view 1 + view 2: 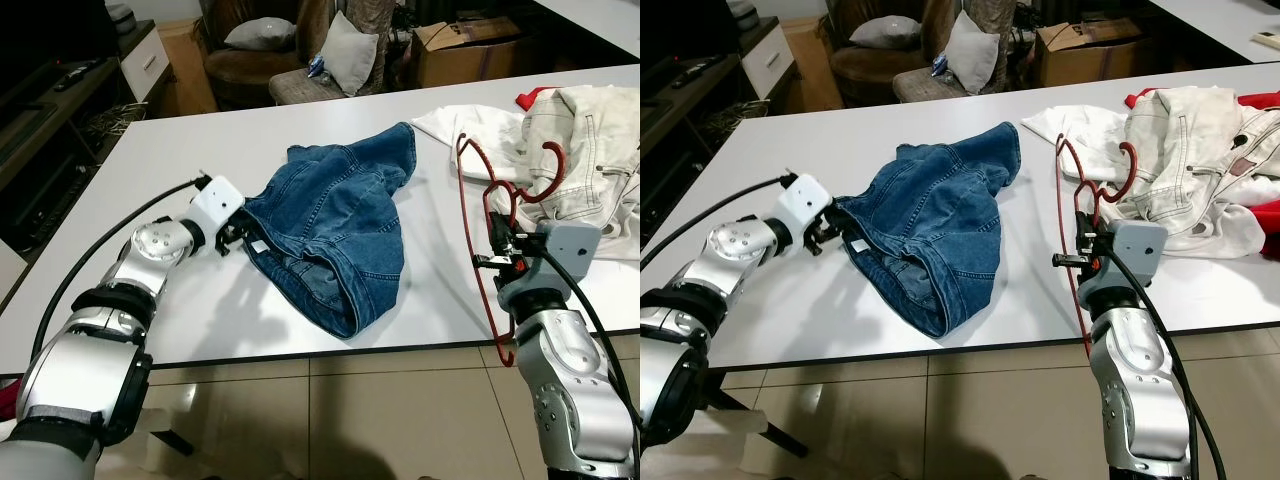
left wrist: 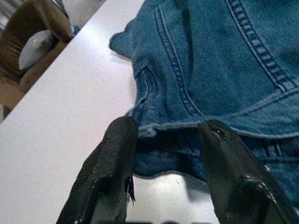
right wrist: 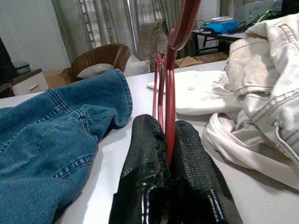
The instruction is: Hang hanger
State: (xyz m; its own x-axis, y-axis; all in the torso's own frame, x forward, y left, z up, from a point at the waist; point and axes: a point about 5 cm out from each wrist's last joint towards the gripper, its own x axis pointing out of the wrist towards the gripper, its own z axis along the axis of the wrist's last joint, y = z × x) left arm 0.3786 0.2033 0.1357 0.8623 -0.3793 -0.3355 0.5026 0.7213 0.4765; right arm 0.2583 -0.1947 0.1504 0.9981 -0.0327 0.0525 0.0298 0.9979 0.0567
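A blue denim garment [image 1: 340, 215] lies crumpled in the middle of the white table [image 1: 190, 150]. My left gripper [image 2: 168, 128] is at its near-left hem, open, with one finger on each side of the folded edge and low over the tabletop. On the right my right gripper [image 3: 169, 140] is shut on a red hanger [image 3: 170, 93], gripping its thin frame. The hanger stands roughly upright at the table's front right edge, with its hook [image 1: 553, 165] curving over the white clothes and its lower end hanging below the table edge.
A heap of white clothes [image 1: 585, 160] with a bit of red cloth covers the table's right end. Behind the table are a brown armchair with cushions [image 1: 260, 50] and a cardboard box [image 1: 460, 45]. A dark cabinet [image 1: 60, 95] stands at the left. Tiled floor lies in front.
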